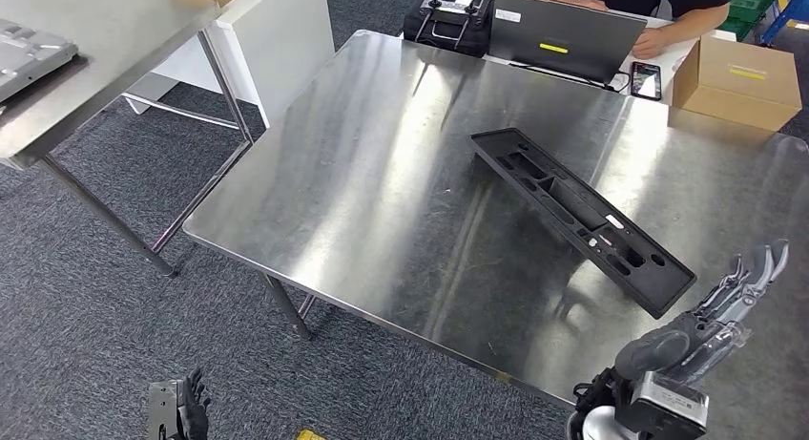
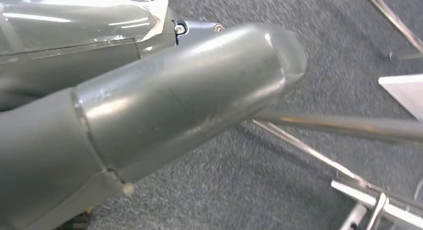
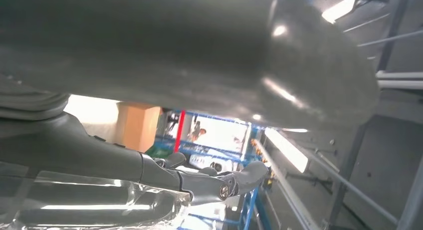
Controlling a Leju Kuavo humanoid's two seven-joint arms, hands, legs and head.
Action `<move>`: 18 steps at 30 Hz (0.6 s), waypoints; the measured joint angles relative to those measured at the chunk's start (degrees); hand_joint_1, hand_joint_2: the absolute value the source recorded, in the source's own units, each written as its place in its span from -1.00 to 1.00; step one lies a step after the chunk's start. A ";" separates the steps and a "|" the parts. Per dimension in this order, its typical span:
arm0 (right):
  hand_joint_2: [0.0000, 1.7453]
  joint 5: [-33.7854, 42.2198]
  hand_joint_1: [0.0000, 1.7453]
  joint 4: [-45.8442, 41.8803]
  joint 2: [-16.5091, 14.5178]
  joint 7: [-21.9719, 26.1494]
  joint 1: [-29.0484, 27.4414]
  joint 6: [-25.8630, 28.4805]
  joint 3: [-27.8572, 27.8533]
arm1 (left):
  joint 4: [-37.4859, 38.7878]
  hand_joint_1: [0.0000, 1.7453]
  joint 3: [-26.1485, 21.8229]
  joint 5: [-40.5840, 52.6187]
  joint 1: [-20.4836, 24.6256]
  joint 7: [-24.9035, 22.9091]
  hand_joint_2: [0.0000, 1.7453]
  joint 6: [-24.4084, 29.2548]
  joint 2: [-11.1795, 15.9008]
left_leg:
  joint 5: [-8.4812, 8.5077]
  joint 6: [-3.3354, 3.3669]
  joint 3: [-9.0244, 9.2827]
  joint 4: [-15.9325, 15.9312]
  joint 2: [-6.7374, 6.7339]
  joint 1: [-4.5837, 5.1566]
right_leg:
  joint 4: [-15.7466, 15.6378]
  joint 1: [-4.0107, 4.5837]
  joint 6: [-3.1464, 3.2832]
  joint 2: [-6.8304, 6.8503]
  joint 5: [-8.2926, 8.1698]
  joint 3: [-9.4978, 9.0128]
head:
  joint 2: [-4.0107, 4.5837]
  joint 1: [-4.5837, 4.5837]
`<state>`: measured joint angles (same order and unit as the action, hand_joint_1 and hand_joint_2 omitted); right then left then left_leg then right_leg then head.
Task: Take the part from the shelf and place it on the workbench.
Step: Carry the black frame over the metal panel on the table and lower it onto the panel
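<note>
The part (image 1: 580,216) was laid flat on the tabletop (image 1: 382,192), just beyond the right hand (image 1: 711,321), whose fingers were spread apart, apparently released.

The right hand (image 1: 711,321) is raised at the lower right of the head view, its fingers (image 1: 754,273) stretched out, apart and pointing up and away, holding nothing. The left hand (image 1: 186,409) hangs low at the robot's side, fingers loosely apart, also holding nothing; its thick grey thumb (image 2: 199,95) sticks out straight.
</note>
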<state>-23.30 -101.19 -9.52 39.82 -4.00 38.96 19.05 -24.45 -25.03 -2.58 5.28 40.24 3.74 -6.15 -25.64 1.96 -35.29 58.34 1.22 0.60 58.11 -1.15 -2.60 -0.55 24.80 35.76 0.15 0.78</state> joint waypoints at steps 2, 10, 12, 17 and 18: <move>-1.00 0.64 -1.00 -1.08 0.39 0.00 -0.82 -0.27 0.87 | -0.04 -1.00 -0.72 -0.30 -0.20 0.00 -1.00 -0.32 -0.03 | -0.06 0.07 0.03 0.04 0.00 0.08 | -0.04 -0.13 -0.02 0.00 -0.01 -0.07 | 0.00 0.00; -1.00 9.68 -1.00 0.31 1.19 -0.25 -2.39 -11.44 3.00 | 0.13 -1.00 -7.04 -3.34 -2.07 0.00 -1.00 -5.37 0.26 | -0.39 0.72 0.15 0.40 -0.03 0.33 | -0.10 -0.76 -0.28 -0.04 0.02 -0.46 | 0.00 0.03; -1.00 9.72 -1.00 2.34 0.90 -0.77 -2.54 -13.54 3.20 | 0.13 -1.00 -8.85 -2.77 -2.83 0.00 -1.00 -6.62 0.30 | -0.12 1.09 0.35 0.30 -0.03 0.28 | -0.30 -0.71 -0.64 -0.02 -0.10 -0.70 | 0.00 0.02; -1.00 9.26 -1.00 6.49 0.62 -2.08 -2.86 -15.23 2.48 | 0.04 -1.00 -11.71 0.78 -4.25 0.00 -1.00 -9.01 -0.28 | 1.12 2.11 0.85 -1.16 -0.35 -0.40 | 9.47 -0.31 0.31 0.28 6.36 2.81 | 0.00 -0.20; -1.00 9.13 -1.00 6.94 0.70 -2.34 -3.14 -15.36 2.12 | 0.01 -1.00 -12.08 1.45 -4.46 0.00 -1.00 -9.36 -0.41 | 1.23 2.11 0.68 -1.15 -0.37 -0.39 | 12.98 -0.31 0.38 0.28 7.96 4.00 | 0.00 -0.22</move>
<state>-14.17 -94.25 -8.81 37.49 -7.14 23.60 21.16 -24.44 -37.12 -1.14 0.82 40.24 -5.62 -6.57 -24.41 4.07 -34.60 57.19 0.85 0.20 71.09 -1.46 -2.21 -0.27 32.76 39.76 0.15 0.56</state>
